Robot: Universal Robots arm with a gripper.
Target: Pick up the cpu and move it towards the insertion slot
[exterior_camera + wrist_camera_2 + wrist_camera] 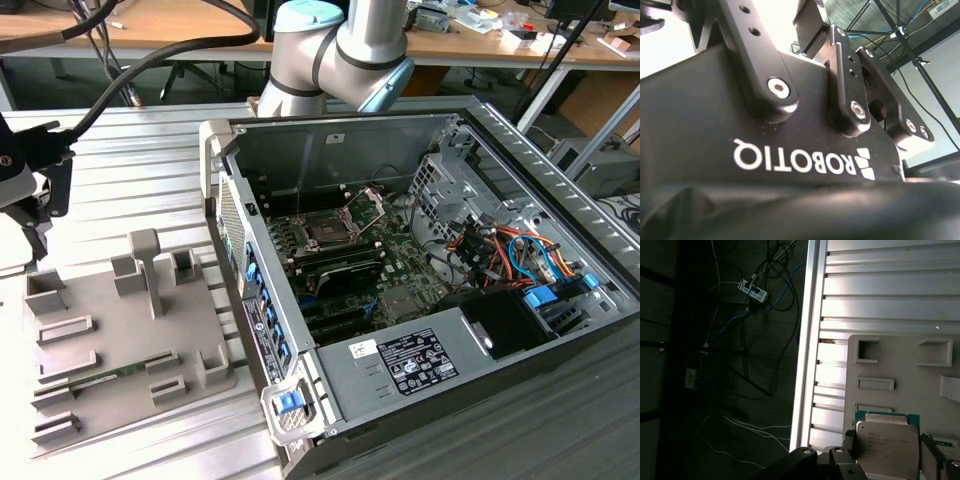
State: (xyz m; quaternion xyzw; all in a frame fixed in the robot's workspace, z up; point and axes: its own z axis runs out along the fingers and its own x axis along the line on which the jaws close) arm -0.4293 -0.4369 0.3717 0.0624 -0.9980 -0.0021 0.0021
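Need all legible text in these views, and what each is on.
White logo, upside down in the second wrist view, on the black tool housing: a brand name, so not quoted.
Print on the cpu lid, first wrist view: too small to read.
White label on the grey metal box in the case, exterior view: too small to read.

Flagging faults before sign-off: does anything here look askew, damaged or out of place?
Nothing stands out. The cpu sits square in the hand, over the grey fixture plate. The insertion slot has its retaining plate hinged open.
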